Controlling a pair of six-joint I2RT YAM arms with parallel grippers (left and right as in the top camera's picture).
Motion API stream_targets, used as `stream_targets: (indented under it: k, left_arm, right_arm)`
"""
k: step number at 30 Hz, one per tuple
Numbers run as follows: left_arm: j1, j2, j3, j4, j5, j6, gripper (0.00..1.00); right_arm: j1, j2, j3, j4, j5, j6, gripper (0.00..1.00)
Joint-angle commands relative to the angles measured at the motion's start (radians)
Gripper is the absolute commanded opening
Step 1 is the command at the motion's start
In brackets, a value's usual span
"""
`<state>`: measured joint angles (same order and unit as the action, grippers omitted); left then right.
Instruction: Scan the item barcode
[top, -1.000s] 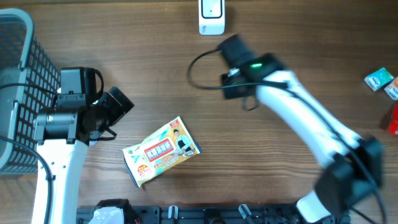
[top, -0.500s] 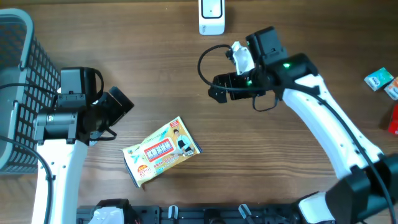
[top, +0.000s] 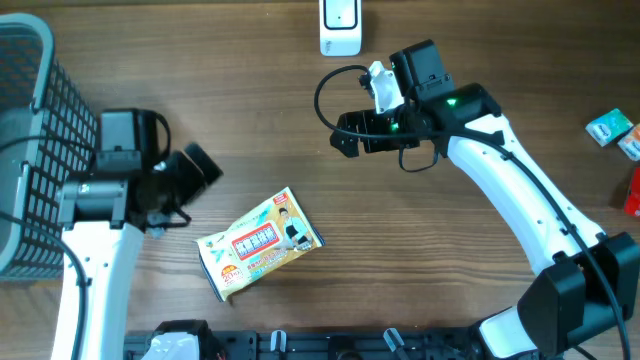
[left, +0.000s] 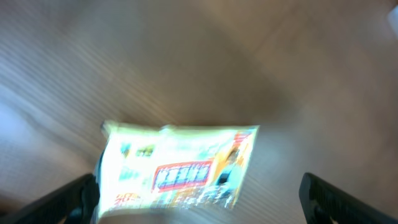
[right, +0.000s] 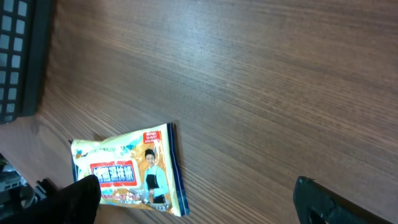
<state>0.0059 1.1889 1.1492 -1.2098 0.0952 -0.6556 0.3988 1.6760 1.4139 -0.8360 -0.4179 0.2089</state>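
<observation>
From overhead, snack packet (top: 260, 243) lies flat on surface (top: 400, 270), nearer left gripper (top: 203, 168) than right gripper (top: 343, 134). Left wrist, blurry: jaws wide, empty, packet just ahead. Right wrist: jaws spread, empty. Prob. light, crinkly, slippery; pinch an end seam.

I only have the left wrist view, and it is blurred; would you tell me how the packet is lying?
Observer: The packet lies flat on the table, printed front up and slightly askew, with nothing touching it.
Operator: Thank you. Where is the right tool?
Observer: The right tool is open and empty, well apart from the packet, toward the far side of the table.
Operator: Is there anything beyond it?
Observer: Yes, a white device stands at the far edge of the table.
</observation>
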Motion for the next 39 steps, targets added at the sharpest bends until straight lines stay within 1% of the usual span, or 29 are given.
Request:
stream_targets:
  k: [1, 2, 3, 5, 8, 10, 14, 16, 18, 20, 21, 23, 24, 26, 27, 28, 29, 30, 32, 34, 37, 39]
  left_arm:
    - [-0.026, 0.015, -0.175, -0.029, 0.018, -0.01, 1.0]
    - [-0.025, 0.016, -0.217, -0.011, 0.016, -0.02, 1.0]
    - [-0.025, 0.016, -0.301, 0.043, 0.016, -0.035, 1.0]
    - [-0.025, 0.016, -0.415, 0.131, 0.016, -0.064, 1.0]
    - [-0.025, 0.016, -0.531, 0.245, -0.011, -0.123, 1.0]
    - [-0.025, 0.016, -0.559, 0.28, -0.015, -0.145, 1.0]
    - [-0.026, 0.018, -0.602, 0.371, -0.008, -0.145, 1.0]
    - [-0.026, 0.019, -0.644, 0.444, 0.037, -0.14, 1.0]
    - [-0.026, 0.019, -0.693, 0.534, 0.127, -0.134, 0.99]
    - [-0.026, 0.019, -0.73, 0.605, 0.193, -0.134, 0.89]
    - [-0.026, 0.019, -0.738, 0.624, 0.207, -0.134, 0.82]
    - [-0.026, 0.018, -0.74, 0.634, 0.211, -0.134, 0.58]
    - [-0.026, 0.018, -0.74, 0.635, 0.211, -0.134, 0.41]
    - [-0.026, 0.017, -0.739, 0.643, 0.211, -0.134, 0.22]
    - [-0.026, 0.015, -0.735, 0.647, 0.211, -0.134, 0.08]
    - [-0.026, 0.014, -0.727, 0.646, 0.211, -0.133, 0.04]
    - [-0.026, 0.013, -0.714, 0.644, 0.211, -0.12, 0.04]
    - [-0.026, 0.008, -0.677, 0.622, 0.212, -0.081, 0.04]
    - [-0.026, -0.008, -0.583, 0.546, 0.204, -0.027, 0.04]
    - [-0.026, -0.027, -0.462, 0.434, 0.139, -0.015, 0.04]
    - [-0.033, -0.046, -0.264, 0.261, -0.039, -0.001, 0.04]
    - [-0.069, -0.046, -0.118, 0.159, -0.229, -0.002, 0.04]
  right_arm:
    - [0.001, 0.004, -0.002, 0.016, 0.006, 0.008, 1.0]
    - [0.001, 0.004, -0.002, 0.016, 0.006, 0.007, 1.0]
    - [0.001, 0.004, -0.002, 0.016, 0.006, 0.007, 1.0]
    - [0.001, 0.004, -0.002, 0.016, 0.006, 0.007, 1.0]
    - [0.001, 0.004, -0.002, 0.016, 0.006, 0.003, 1.0]
    - [0.001, 0.004, -0.002, 0.016, 0.006, 0.003, 1.0]
    - [0.001, 0.004, -0.002, 0.017, 0.011, 0.003, 1.0]
    - [0.001, 0.004, -0.002, 0.016, 0.027, 0.003, 1.0]
    - [0.001, 0.004, -0.002, 0.016, 0.03, 0.003, 0.99]
    - [0.001, 0.004, -0.002, 0.016, 0.03, 0.003, 1.0]
    - [0.001, 0.004, -0.002, 0.016, 0.03, 0.003, 1.0]
    - [0.001, 0.004, -0.002, 0.016, 0.03, 0.003, 1.0]
    - [0.001, 0.004, -0.002, 0.016, 0.03, 0.003, 1.0]
    - [0.001, 0.004, -0.002, 0.016, 0.03, 0.003, 1.0]
    - [0.001, 0.004, -0.002, 0.017, 0.03, 0.003, 1.0]
    - [0.001, 0.004, -0.002, 0.017, 0.03, 0.003, 1.0]
    - [0.001, 0.004, -0.002, 0.017, 0.03, 0.003, 1.0]
    - [0.001, 0.004, -0.002, 0.017, 0.03, 0.003, 1.0]
    - [0.001, 0.004, -0.002, 0.019, 0.03, 0.003, 1.0]
    - [0.001, 0.004, -0.002, 0.045, 0.03, 0.004, 1.0]
    - [0.001, 0.004, -0.002, 0.044, 0.034, 0.0, 1.0]
    - [0.001, 0.005, -0.002, 0.043, 0.086, 0.002, 1.0]
